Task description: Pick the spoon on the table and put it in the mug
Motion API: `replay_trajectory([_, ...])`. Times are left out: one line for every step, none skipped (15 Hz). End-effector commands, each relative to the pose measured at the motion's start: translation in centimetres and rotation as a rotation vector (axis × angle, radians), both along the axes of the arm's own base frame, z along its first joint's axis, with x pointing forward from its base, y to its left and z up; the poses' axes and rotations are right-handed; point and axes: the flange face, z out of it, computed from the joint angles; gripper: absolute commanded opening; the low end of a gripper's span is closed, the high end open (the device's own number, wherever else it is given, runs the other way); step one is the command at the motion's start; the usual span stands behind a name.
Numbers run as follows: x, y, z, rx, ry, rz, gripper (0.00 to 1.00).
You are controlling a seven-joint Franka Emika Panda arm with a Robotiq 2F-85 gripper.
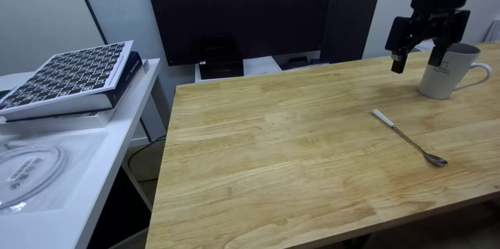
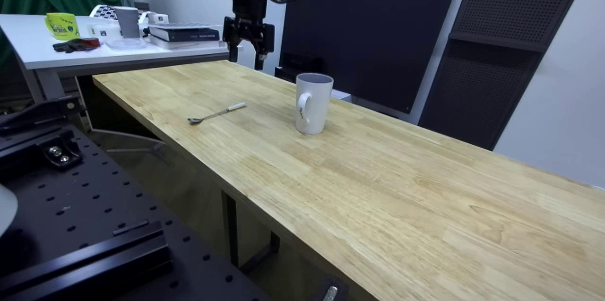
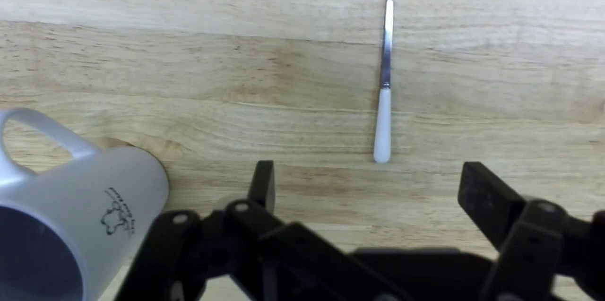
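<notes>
The spoon lies flat on the light wooden table. It has a metal bowl and stem and a white handle end. It also shows in an exterior view and in the wrist view, bowl partly cut off at the top. The mug, grey-white with a side handle, stands upright on the table; its dark print shows in the wrist view, at the lower left. My gripper is open and empty, above the table. In the wrist view, the white handle end points between the fingers, apart from them.
A white side table holds books under a black-and-white grid panel, a bagged cable, a yellow-green mug and a grey cup. A black screen stands behind. A dark perforated bench is in front.
</notes>
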Motion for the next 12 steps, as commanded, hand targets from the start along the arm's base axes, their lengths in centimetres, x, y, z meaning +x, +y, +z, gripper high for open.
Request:
replay_trajectory([1.7,2.9,-1.0,-0.016,-0.021,-0.058,1.00])
replay_trajectory([1.6,3.7,-1.2,-0.014,-0.037,-0.057,1.00])
replay_trajectory([1.4,4.3,-1.4,-0.004,-0.047,-0.054,1.00])
replay_trajectory([1.1,4.7,-1.7,0.001,-0.062,-0.046,1.00])
replay_trajectory([0.7,5.1,-1.9,0.005,-0.069,-0.037,1.00])
replay_trajectory([0.3,5.3,-2.3,0.009,-0.077,-0.026,1.00])
replay_trajectory([0.1,5.4,-2.6,0.015,-0.078,-0.016,1.00])
replay_trajectory([-0.1,5.4,-2.9,0.017,-0.084,-0.010,1.00])
replay_trajectory([-0.3,5.4,-3.3,0.020,-0.086,-0.004,1.00])
replay_trajectory([-0.3,5.2,-3.7,0.020,-0.086,-0.001,1.00])
replay_trajectory([-0.4,5.1,-4.2,0.018,-0.085,0.000,1.00])
replay_trajectory([-0.4,4.9,-4.6,0.011,-0.070,0.012,1.00])
